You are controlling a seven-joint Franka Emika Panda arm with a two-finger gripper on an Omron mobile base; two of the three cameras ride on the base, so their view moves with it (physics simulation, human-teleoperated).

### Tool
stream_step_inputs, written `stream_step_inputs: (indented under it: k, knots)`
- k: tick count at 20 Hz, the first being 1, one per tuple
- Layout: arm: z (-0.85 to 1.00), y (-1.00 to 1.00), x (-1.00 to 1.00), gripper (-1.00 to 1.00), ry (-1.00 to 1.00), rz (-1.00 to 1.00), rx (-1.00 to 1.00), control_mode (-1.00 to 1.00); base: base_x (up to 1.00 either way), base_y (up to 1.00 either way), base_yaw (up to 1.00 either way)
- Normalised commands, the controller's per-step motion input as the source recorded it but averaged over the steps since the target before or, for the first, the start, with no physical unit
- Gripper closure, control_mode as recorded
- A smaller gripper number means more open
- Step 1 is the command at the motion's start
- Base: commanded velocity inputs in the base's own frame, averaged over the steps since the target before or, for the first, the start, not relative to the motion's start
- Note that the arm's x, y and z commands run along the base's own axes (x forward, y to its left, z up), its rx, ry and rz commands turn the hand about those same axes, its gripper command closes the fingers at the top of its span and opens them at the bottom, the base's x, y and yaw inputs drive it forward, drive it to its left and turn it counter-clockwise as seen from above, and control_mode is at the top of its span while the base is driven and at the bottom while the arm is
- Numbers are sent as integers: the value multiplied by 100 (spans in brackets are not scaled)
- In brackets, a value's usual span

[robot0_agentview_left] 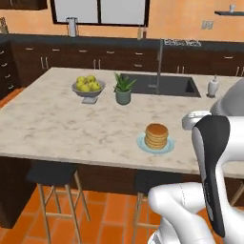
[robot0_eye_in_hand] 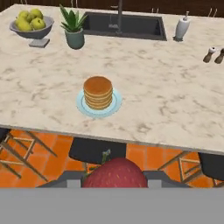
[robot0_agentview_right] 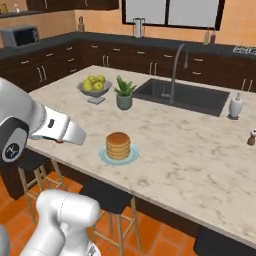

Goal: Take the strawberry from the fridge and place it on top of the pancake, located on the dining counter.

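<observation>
In the hand view a red strawberry [robot0_eye_in_hand: 114, 173] with a small green stem sits between the two dark fingertips, and my gripper [robot0_eye_in_hand: 114, 178] is shut on it. The pancake [robot0_eye_in_hand: 98, 92] is a golden-brown stack on a pale blue plate [robot0_eye_in_hand: 115, 104], ahead of the gripper, near the front edge of the dining counter [robot0_eye_in_hand: 166, 100]. The stack also shows in the left base view [robot0_agentview_left: 156, 135] and the right base view [robot0_agentview_right: 118, 145]. My hand [robot0_agentview_right: 62, 129] hangs over the counter's near edge, left of the stack. The fridge is out of view.
A grey bowl of apples [robot0_agentview_left: 88, 86] and a potted plant [robot0_agentview_left: 123, 89] stand behind the pancake to the left. The black sink [robot0_agentview_left: 162, 85] with its tall tap lies at the back, a white dispenser [robot0_agentview_left: 213, 86] beside it. Two small shakers [robot0_eye_in_hand: 213, 54] stand far right. Black stools [robot0_agentview_left: 52, 174] line the front.
</observation>
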Motion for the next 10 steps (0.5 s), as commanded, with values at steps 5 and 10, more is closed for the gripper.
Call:
stream_step_inputs:
  k: [5,10]
  knots:
    - [0,0,0,100,0,0,0,100,89,14,-56]
    - [0,0,0,100,0,0,0,100,14,54,-17]
